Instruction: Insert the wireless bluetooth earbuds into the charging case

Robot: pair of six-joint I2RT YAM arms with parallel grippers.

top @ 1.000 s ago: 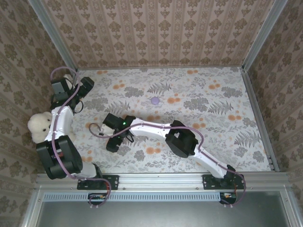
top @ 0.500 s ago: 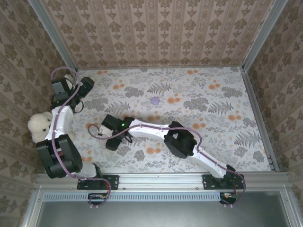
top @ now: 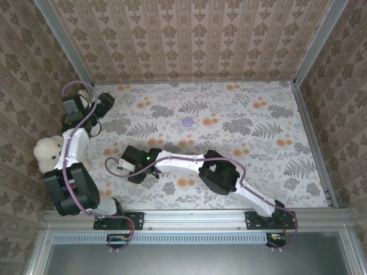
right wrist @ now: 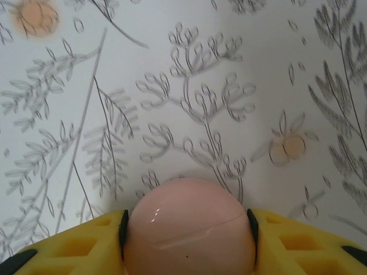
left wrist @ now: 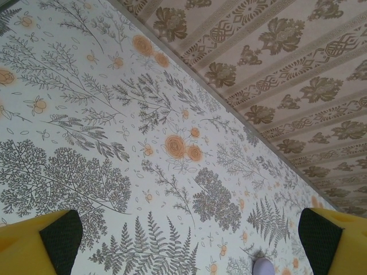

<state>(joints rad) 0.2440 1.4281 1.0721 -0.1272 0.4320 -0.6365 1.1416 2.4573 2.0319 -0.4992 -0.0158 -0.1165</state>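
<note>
**A:** Top external view, far left first. What sits there?

**B:** A white plush toy (top: pixel 48 151), right beside the left arm at the edge of the flower-patterned desk (top: pixel 275 114). Past it, the left end effector (top: pixel 105 102) is near the far left corner.

**A:** How are its fingers?

**B:** Wide apart. The left wrist view has one yellow finger in each bottom corner with bare desk between them, and nothing is held.

**A:** And moving right?

**B:** The right arm reaches across to the left half of the desk, and the right end effector (top: pixel 118 165) is low over the surface. In the right wrist view its yellow fingers (right wrist: pixel 74 246) are clamped on the pink charging case (right wrist: pixel 189 229), with a dark pad pressed against each side. The case is round and glossy, with a thin seam across it.

**A:** Anything further right?

**B:** A small lilac piece (top: pixel 188 121) lies near the middle of the desk, well apart from both end effectors. It is too small to tell what it is.
</note>
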